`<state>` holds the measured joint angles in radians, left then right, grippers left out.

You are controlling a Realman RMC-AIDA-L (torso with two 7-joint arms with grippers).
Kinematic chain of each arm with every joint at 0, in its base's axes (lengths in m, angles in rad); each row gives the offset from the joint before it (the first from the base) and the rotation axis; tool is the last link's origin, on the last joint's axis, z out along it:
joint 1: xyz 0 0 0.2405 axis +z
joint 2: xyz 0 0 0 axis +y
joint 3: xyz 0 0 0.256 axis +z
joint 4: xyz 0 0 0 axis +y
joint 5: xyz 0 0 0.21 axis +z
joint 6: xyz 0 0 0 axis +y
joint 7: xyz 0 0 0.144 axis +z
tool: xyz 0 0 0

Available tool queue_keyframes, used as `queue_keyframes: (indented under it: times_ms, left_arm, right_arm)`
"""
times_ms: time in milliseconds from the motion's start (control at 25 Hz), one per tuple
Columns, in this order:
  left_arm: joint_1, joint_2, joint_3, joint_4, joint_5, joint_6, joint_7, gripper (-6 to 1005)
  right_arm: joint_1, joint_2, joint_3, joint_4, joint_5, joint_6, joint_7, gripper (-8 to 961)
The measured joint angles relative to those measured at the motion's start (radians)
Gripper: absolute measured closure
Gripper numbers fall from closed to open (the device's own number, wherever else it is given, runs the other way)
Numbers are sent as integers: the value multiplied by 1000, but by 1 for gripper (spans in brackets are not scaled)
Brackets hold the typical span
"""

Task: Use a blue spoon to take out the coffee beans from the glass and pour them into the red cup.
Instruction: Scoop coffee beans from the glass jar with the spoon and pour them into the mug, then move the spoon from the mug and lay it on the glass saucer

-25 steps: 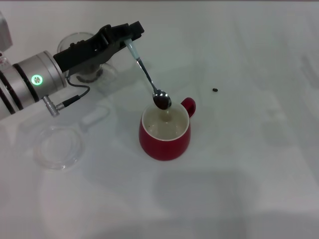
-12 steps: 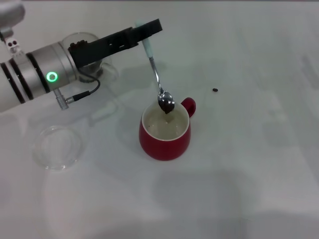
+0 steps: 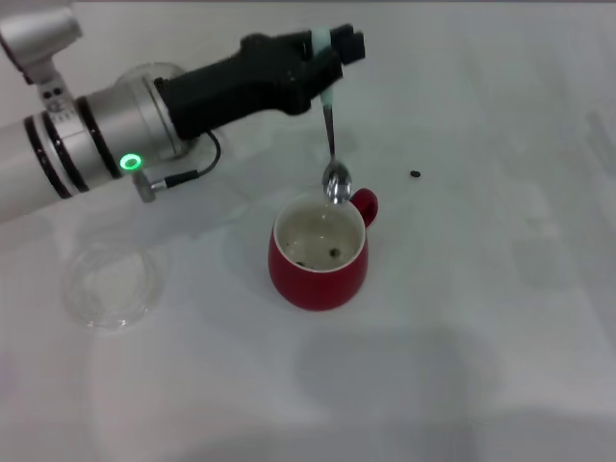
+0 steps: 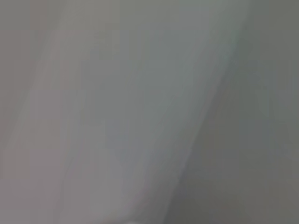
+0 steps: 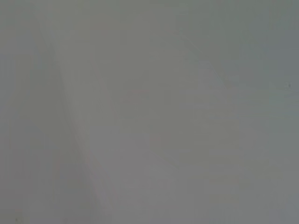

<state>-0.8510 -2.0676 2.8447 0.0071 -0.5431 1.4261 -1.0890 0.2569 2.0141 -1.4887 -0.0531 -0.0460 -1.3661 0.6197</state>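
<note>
— Tipping over the red cup [image 3: 318,252], why is the blue spoon [image 3: 332,144] hung bowl-down?
— It is pinched by the left gripper [image 3: 332,50] so coffee beans [image 3: 325,257] are dropped inside.

A flat clear round saucer [image 3: 113,284] lies on the white table [image 3: 481,318] at about eight o'clock from the centre of the head view, near the edge; its rim catches faint highlights; both wrist views show only a plain pale grey surface with soft shadows.
</note>
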Motion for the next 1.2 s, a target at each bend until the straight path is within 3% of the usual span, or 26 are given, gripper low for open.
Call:
queue_keyframes:
  times_ms: [200, 280, 560, 600, 640, 760, 920, 1200]
  left_arm:
    - [44, 9, -1, -11, -118, 106, -16, 865]
    - [91, 19, -1, -17, -180, 157, -58, 865]
    - [354, 30, -1, -164, -389, 245, -434, 864]
    - [395, 30, -1, -183, -411, 246, -463, 864]
    - [395, 30, -1, -183, -411, 246, -463, 864]
    - [509, 39, -1, -216, -459, 249, -524, 864]
    - [568, 40, -1, -238, -461, 205, -534, 864]
    - [572, 31, 1, -249, -433, 110, -523, 865]
  right_arm:
    - [-2, 0, -1, 2, 0, -2, 0, 97]
    - [-1, 0, -1, 2, 0, -3, 0, 97]
    - [17, 1, -2, -10, -8, 2, -7, 96]
    - [18, 1, -2, -11, -7, 2, -7, 96]
    - [20, 2, -1, -13, -6, 2, -7, 96]
    - [23, 1, 3, -30, -1, 4, -7, 96]
    - [27, 0, 3, -41, 0, 6, -8, 96]
    - [44, 0, -1, -48, -6, 19, -9, 97]
